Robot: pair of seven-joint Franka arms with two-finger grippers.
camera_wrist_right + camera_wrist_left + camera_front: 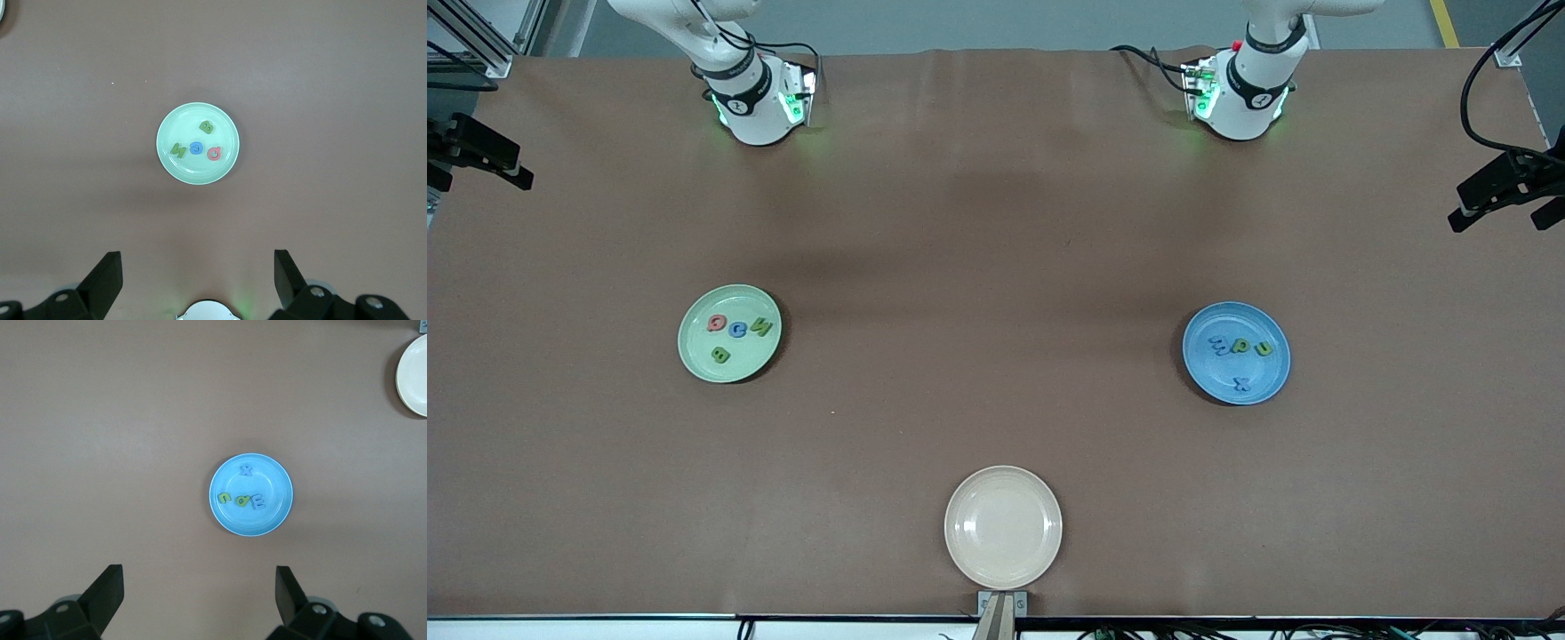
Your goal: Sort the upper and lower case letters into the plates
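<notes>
Letters in mint plate: four chunky toy letters lie in the pale mint green round plate [729,333], toward the right arm's end of the table. A red Q-like letter [717,323], a blue round one [737,331] and a green N [760,326] form a row; a green B [720,356] lies apart, nearer the front camera.
Letters in blue plate: the medium blue round plate [1236,353] sits toward the left arm's end. A blue m [1218,343], a green p-like letter [1240,347] and a green u or n [1264,349] form a row; a blue x [1240,384] lies nearer the front camera.
Long axis: each row runs along the table's length.
Wrist views: they show both grippers, as the front view does.
Left gripper [200,600]: hangs high over the bare table by the blue plate, jaws spread wide, holding nothing.
Right gripper [198,280]: hangs high over the bare table by the mint plate, jaws spread wide, holding nothing.
Cream-beige round plate [1003,526]: nearest the front camera, midway between the two ends.
Surface: brown table covering [996,222], slightly creased.
Room: black grippers at both ends.
</notes>
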